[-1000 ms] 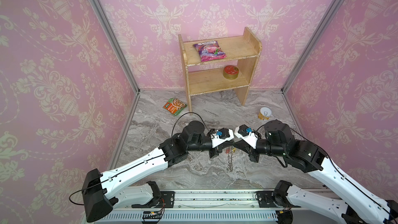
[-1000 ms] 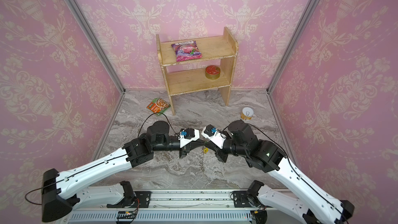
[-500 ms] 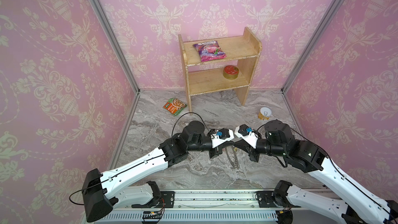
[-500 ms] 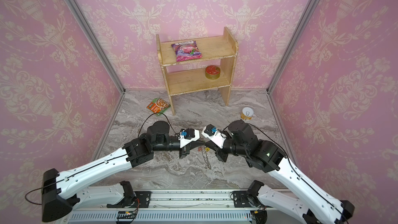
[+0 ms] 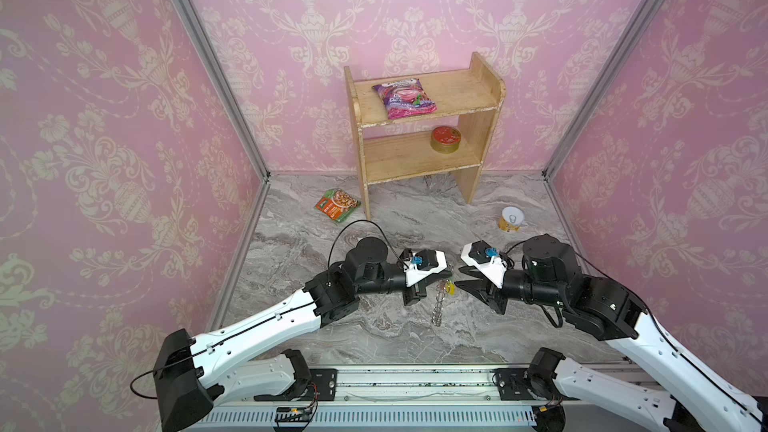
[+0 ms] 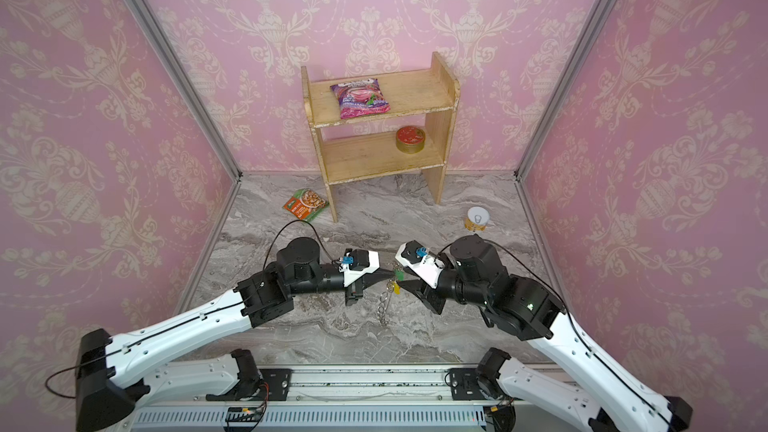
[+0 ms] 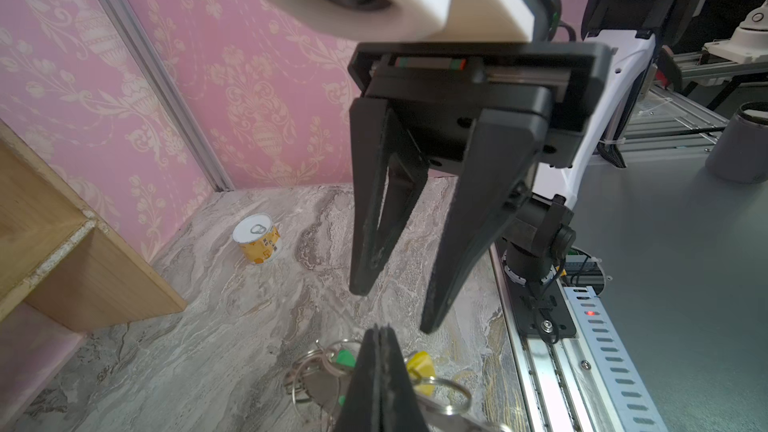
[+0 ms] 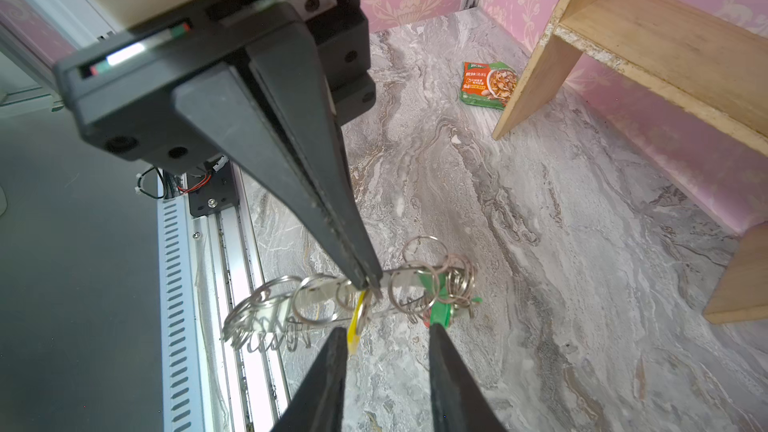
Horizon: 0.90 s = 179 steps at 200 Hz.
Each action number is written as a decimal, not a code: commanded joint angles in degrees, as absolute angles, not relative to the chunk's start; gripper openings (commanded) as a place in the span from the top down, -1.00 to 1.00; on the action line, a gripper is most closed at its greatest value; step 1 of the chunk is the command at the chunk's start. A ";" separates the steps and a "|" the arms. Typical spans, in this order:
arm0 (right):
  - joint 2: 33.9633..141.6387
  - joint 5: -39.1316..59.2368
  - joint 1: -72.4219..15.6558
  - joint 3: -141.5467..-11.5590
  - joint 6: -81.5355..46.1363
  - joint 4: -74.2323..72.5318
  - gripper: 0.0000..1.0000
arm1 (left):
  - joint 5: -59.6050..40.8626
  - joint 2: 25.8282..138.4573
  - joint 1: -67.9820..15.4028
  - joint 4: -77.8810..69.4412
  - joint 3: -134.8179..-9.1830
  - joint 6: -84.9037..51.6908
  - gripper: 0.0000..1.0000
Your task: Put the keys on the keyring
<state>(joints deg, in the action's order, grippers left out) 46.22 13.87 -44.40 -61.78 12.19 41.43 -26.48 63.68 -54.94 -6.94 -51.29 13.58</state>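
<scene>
Grey keyring (image 8: pixel 320 290) hangs pinched in L jaws, R jaws just opened, holding nothing.

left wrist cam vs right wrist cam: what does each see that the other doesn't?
Left wrist only: the right gripper seen from the front, jaws open, and the yellow can on the marble floor.
Right wrist only: the left gripper seen from the front, shut on the keyring, and the green-orange packet beside the wooden shelf.
Both: keyring, green tag, yellow tag, shelf, floor.
</scene>
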 commanded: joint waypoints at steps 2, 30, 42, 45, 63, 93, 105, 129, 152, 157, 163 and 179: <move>45.26 14.45 -44.86 -61.84 11.20 40.60 0.31 | -26.57 61.62 -55.11 -14.16 -50.29 12.36 1.00; 45.35 16.01 -44.81 -61.39 10.06 39.21 0.36 | -26.77 61.61 -55.10 -16.05 -49.99 11.84 1.00; 45.05 16.90 -44.82 -61.26 9.66 38.58 0.37 | -26.66 61.70 -55.07 -16.50 -49.84 11.81 1.00; 44.96 17.10 -44.76 -61.26 9.51 38.44 0.38 | -26.67 61.70 -55.03 -16.65 -49.79 11.78 1.00; 44.89 17.82 -44.82 -60.95 8.79 37.81 0.40 | -26.46 61.70 -55.02 -17.50 -49.44 11.56 1.00; 45.55 17.63 -44.82 -59.87 8.57 36.50 0.51 | -26.97 61.87 -55.02 -19.86 -48.97 10.73 1.00; 45.88 17.44 -44.75 -59.77 8.62 36.11 0.63 | -27.29 61.98 -55.02 -21.16 -48.70 10.04 1.00; 45.88 18.09 -44.76 -59.75 8.61 35.60 0.80 | -26.94 61.66 -54.98 -23.41 -48.09 9.27 1.00; 45.70 18.72 -44.80 -59.61 8.45 35.60 0.87 | -26.65 61.59 -54.84 -26.46 -47.23 8.16 1.00; 45.64 18.87 -44.82 -59.76 8.47 35.62 0.90 | -26.71 61.68 -54.84 -27.10 -47.12 8.01 1.00; 45.53 18.96 -44.82 -59.77 8.48 35.55 0.92 | -26.72 61.85 -54.76 -27.77 -47.03 7.79 1.00; 45.03 19.21 -44.81 -59.67 8.53 35.12 0.96 | -26.34 62.30 -54.68 -30.71 -46.27 6.68 1.00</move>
